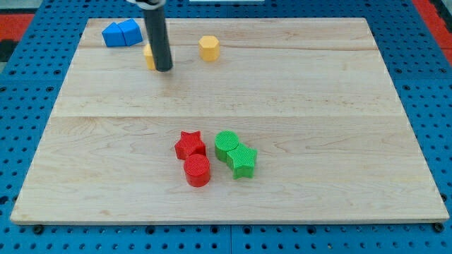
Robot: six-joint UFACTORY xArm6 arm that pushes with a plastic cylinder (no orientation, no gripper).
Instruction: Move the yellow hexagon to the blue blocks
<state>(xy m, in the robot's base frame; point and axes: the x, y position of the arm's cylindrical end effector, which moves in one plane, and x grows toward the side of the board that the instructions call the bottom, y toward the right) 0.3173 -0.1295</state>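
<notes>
While rod stands upright, my tip (164,69) touches half-hidden yellow block (149,56); pincer unseen.

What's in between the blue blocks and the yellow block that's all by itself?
In the camera view, my tip and another yellow block, partly hidden behind the rod, lie between the blue blocks and the lone yellow block.

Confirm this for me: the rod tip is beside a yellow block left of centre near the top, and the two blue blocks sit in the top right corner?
Not quite. The camera view shows the blue blocks in the top left corner. My tip is indeed beside a yellow block.
</notes>
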